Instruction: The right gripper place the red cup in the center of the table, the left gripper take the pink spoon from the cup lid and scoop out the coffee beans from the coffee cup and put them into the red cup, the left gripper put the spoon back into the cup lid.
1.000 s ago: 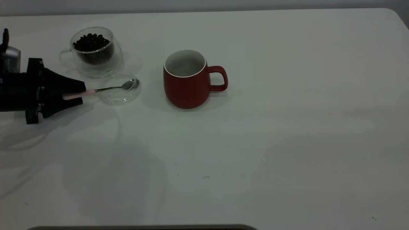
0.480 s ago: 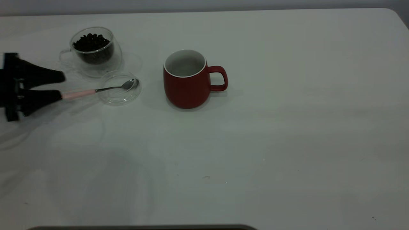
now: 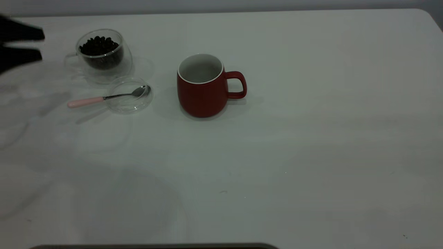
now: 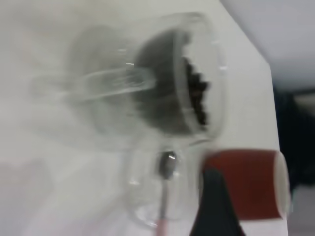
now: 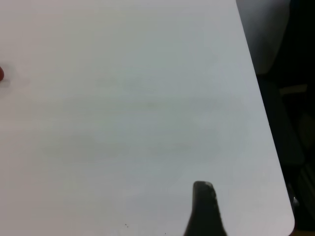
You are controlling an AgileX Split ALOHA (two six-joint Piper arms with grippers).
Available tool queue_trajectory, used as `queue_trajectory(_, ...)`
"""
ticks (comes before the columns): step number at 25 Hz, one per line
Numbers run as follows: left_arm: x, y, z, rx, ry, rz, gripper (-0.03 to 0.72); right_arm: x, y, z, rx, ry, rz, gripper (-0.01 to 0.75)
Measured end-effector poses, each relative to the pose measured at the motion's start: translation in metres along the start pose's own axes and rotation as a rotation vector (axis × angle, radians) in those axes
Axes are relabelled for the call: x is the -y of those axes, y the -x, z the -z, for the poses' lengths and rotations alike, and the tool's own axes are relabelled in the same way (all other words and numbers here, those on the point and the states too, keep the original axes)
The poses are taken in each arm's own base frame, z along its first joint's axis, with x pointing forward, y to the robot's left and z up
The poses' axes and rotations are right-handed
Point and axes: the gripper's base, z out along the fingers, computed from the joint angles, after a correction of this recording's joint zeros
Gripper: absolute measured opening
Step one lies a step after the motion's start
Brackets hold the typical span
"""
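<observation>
The red cup [image 3: 204, 93] stands upright near the middle of the table [image 3: 311, 138], handle to the right; it also shows in the left wrist view [image 4: 246, 184]. The coffee cup [image 3: 104, 57] with coffee beans [image 3: 98, 45] stands at the far left. The cup lid [image 3: 129, 95] lies just in front of it. The pink spoon [image 3: 104, 98] rests with its bowl in the lid and its pink handle sticking out over the rim, above the table. My left gripper [image 3: 41, 45] is open and empty at the far left edge, left of the coffee cup. My right gripper [image 5: 204, 206] is outside the exterior view, over bare table.
The right wrist view shows the table's right edge and rounded corner [image 5: 285, 216] with dark floor beyond. A dark strip [image 3: 152, 246] runs along the table's front edge.
My left gripper let go of the spoon's pink handle, opened, and drew back to the left and toward the far side. The spoon, lid and cups stayed put.
</observation>
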Motion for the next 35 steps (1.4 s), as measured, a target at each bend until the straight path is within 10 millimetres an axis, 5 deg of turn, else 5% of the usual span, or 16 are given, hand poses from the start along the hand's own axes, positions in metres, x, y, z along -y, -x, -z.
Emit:
queue_trajectory(11, 0.152, 0.079, -0.006, -0.396, 0.308, -0.23, 0.559, 0.0, 0.0, 0.0, 0.0, 0.0, 0.0, 0.591)
queue_trajectory(19, 0.233, 0.103, 0.025, -0.261, 0.619, -0.309, 0.559, 0.0, 0.0, 0.0, 0.0, 0.0, -0.001, 0.591)
queue_trajectory(24, 0.275, 0.085, 0.062, -0.155, 0.683, -0.238, 0.559, 0.0, 0.0, 0.0, 0.0, 0.0, 0.0, 0.591)
queue_trajectory(35, 0.342, -0.024, 0.153, -0.041, 0.827, -0.303, 0.559, 0.0, 0.0, 0.0, 0.0, 0.0, 0.0, 0.591)
